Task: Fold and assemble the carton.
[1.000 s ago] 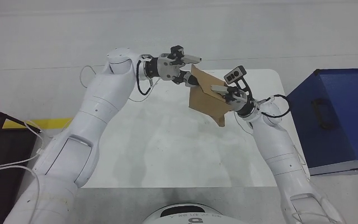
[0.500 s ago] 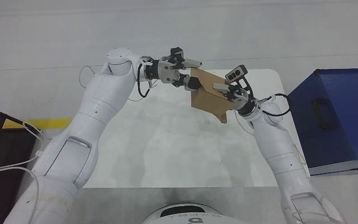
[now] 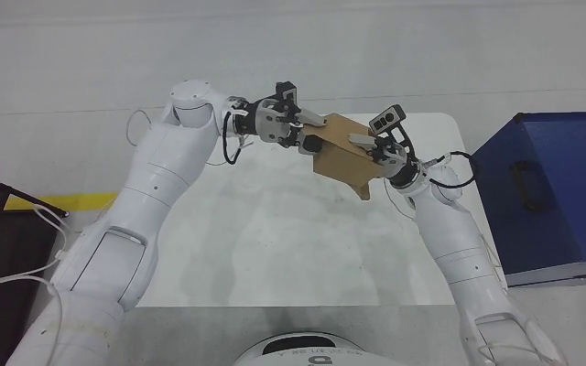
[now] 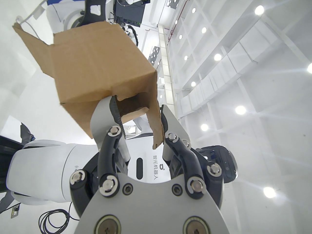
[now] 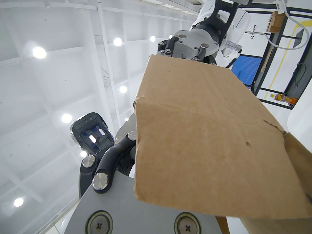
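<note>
Holding the carton (image 3: pixel 343 157) up over the far side of the table (image 3: pixel 275 238), one arm on each end. Left gripper (image 4: pixel 137 115) is part open around a loose flap at its open left end. Right gripper (image 3: pixel 366 146) sits at the right end, shut on the cardboard.

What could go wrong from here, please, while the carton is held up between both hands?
1. The left hand only has its part-open fingers around a flap at the rough-edged end of the carton, so the cardboard might tear or slip out.
2. The carton is held in the air over the table with the right hand at its other side; uneven pulling could twist or crush it.
</note>
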Tool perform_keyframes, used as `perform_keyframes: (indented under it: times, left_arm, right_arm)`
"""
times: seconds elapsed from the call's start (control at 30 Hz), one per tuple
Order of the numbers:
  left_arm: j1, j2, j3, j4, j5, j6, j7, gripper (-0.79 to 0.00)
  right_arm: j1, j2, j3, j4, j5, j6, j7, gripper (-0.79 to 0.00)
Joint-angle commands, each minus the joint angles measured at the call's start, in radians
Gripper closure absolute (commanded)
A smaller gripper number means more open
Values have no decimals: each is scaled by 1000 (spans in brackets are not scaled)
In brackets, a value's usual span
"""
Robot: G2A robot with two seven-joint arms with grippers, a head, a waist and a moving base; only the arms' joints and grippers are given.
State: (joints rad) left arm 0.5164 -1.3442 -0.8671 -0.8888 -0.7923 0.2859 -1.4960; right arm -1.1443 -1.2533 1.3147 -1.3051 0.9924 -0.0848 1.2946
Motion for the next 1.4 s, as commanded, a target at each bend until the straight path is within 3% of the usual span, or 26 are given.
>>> perform_keyframes:
  times: [0.0,0.6,0.67,0.8,1.03,1.2,1.37]
  left_arm:
    - [3,4,3,-7,24,4,-6,-339]
    - [41,58,-17,-89,126,36,-2,-385]
    - [43,62,-9,-101,132,47,9,-545]
    - [43,67,11,-125,141,64,26,-671]
    - [37,68,48,-139,135,74,36,-622]
    - [30,66,64,-127,128,78,40,-511]
    - [29,66,60,-110,120,80,63,-499]
  right_arm:
    - [1,0,-1,0,-1,-1,-2,0]
    - [8,-2,-7,10,16,-2,-11,0]
    - [9,-2,-9,12,18,-3,-9,0]
    - [11,-3,-13,15,20,-5,-8,0]
    - [10,-3,-13,17,24,-9,-2,0]
    - [8,-2,-11,17,28,-8,2,0]
    - [7,-2,-9,15,31,-6,3,0]
